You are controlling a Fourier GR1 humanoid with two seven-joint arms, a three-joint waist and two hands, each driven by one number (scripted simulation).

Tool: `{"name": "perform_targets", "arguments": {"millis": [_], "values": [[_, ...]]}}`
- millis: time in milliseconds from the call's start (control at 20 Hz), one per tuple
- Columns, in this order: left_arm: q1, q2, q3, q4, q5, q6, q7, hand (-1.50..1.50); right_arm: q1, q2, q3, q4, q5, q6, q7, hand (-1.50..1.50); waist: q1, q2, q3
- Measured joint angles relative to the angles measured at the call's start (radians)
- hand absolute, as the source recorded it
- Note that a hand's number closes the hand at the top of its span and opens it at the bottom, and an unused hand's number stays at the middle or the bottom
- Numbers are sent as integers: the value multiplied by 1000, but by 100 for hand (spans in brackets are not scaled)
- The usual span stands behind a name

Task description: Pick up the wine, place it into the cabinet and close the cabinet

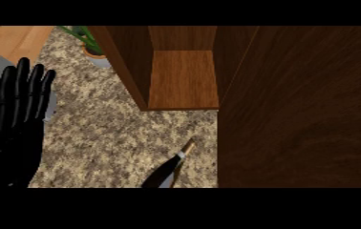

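- Wine bottle [169,168]: lies tilted on the speckled surface [106,128] near the view's lower edge, neck and pale cap pointing up and right toward the cabinet; its base runs out of view at the bottom. No hand touches it.
- Cabinet [185,78]: open, its bare wooden shelf just beyond the bottle's neck. The dark door [292,113] stands swung out at the right and fills that side of the view.
- Left hand [25,104]: at the left edge, fingers straight and pointing up, holding nothing; resting, well apart from the bottle.
- Right hand: not in view.
- Potted plant [91,46]: at the upper left, beside the cabinet's outer wall, away from the working path.
- Step in hand, as judged: the pick-up is not yet begun.
- Advice for the grasp: take the bottle round its wide body, not the thin neck, since the dark glass may roll on the surface.
- Advice for placing: lift it clear of the cabinet's lower front edge, and keep it off the door.
- Risk, as judged: a nudge to the neck could spin the bottle toward the door.
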Motion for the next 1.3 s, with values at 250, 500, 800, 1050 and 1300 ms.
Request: {"name": "perform_targets", "arguments": {"millis": [250, 500, 800, 1050, 1300], "values": [[32, 57, -165, 180, -201, -44, 160, -150, -3, -7, 33, -16, 2, 24, 4, -150, -49, 31, 18], [93, 16, -298, 403, -315, -51, 405, -150, -9, -12, 121, -20, -43, 99, 29, -150, -85, 62, 24], [32, -70, -474, 609, -395, 82, 698, -150, 2, -16, 195, -43, -105, 159, 85, -150, -113, 45, 18], [-103, -89, -620, 736, -365, 234, 892, -150, 6, -25, 220, -82, -141, 176, 143, -150, -124, 34, 12], [-246, -88, -736, 828, -290, 359, 1008, -150, 10, -30, 230, -133, -170, 175, 202, -150, -139, 31, 11]]}}
